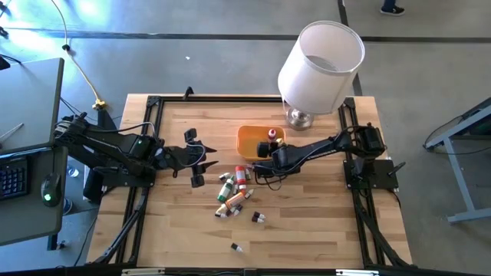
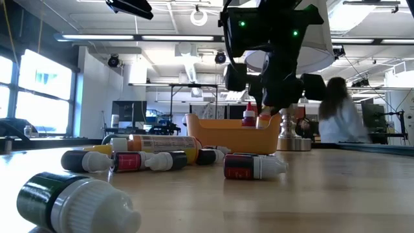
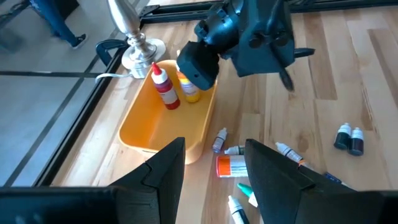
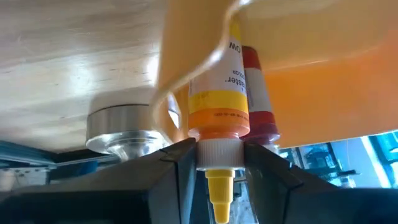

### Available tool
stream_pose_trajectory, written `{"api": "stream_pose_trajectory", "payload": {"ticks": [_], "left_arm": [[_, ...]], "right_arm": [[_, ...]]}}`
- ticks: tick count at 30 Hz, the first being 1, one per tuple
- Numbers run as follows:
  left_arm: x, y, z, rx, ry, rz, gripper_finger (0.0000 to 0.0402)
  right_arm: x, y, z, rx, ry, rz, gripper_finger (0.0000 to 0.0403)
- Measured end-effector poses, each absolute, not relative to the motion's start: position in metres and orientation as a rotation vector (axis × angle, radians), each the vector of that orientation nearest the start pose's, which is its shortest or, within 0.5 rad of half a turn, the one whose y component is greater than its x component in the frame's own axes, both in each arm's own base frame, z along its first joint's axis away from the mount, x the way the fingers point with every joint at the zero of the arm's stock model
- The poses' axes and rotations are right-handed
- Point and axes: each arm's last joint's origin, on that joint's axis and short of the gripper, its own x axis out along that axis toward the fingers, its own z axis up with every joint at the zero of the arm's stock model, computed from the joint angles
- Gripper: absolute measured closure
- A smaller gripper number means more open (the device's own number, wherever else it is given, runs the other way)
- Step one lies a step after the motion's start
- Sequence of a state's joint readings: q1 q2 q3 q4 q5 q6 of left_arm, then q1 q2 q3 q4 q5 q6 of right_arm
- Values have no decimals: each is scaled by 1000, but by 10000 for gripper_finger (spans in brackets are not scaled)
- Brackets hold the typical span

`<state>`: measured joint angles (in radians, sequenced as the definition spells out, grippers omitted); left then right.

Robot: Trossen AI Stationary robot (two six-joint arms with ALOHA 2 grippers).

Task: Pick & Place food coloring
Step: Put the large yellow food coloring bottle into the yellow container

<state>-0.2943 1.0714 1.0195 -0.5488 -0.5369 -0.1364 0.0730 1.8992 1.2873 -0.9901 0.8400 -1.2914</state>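
The right gripper [image 1: 265, 150] is held over the orange tray [image 1: 247, 138], at its end nearest the lamp. Its fingers [image 4: 177, 163] are clamped on the white cap of a yellow food-coloring bottle [image 4: 217, 93], whose yellow nozzle sticks out between them. The bottle is carried inside the tray; whether its base touches the tray floor cannot be told. Just beside the held bottle, a red bottle [image 3: 165, 87] is stood upright in the tray, its red tip seen above the rim in the low view [image 2: 248, 116].

Near this end of the tray, the lamp with a white shade [image 1: 322, 65] and a metal base [image 1: 299, 117] is placed on the table [image 1: 307, 222].

The remaining food-coloring bottles [image 1: 234, 192] are scattered on the wood just beside the tray, lying on their sides. Two dark bottles [image 1: 258, 218] are seen a little apart from that pile, and a single small one [image 1: 236, 247] lies well away, toward the table's near edge.

The left gripper [image 1: 198, 157] is held above the table, near the pile, with its fingers [image 3: 168, 168] spread apart and nothing between them. The pile is found ahead of it.

A person in white [image 2: 339, 120] is seen in the room behind the table.
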Motion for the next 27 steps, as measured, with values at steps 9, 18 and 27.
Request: {"api": "stream_pose_trajectory", "payload": {"ticks": [9,18,27], "left_arm": [[213,-49,330,111,532,272,238],[213,-49,330,111,533,272,238],[213,-49,330,111,533,272,238]], "right_arm": [[339,3,175,-1707,1764,468,265],[339,3,174,-1684,1751,494,263],[339,4,175,-1717,1766,450,262]]}}
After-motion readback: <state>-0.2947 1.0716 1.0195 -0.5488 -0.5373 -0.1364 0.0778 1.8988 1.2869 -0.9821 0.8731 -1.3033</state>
